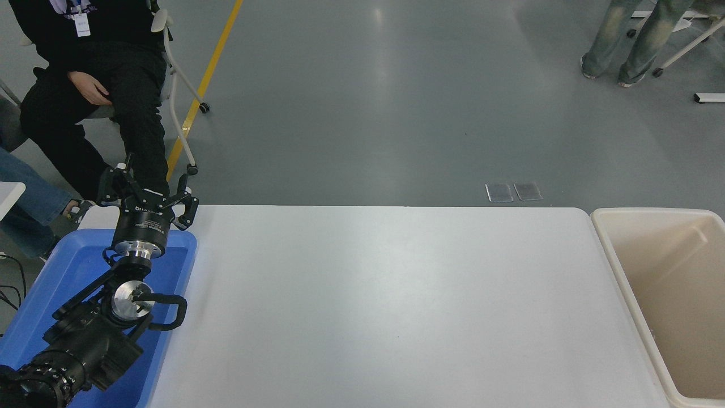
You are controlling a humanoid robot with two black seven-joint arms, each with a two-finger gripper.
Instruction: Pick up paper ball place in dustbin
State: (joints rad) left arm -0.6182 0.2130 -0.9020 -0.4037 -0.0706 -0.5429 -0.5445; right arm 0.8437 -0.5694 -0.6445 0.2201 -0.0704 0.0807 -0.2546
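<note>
The dustbin is a large beige bin standing off the table's right end, and what I see of its inside holds nothing. The paper ball is not in view. My left gripper is open and empty, raised over the far end of the blue tray at the table's left end, pointing away from me. The left arm comes in from the lower left over the tray. The right arm is out of view.
The white table spans the middle. A person in black sits on a chair beyond the far left corner. Another person's legs stand at the top right. A yellow floor line runs behind the table.
</note>
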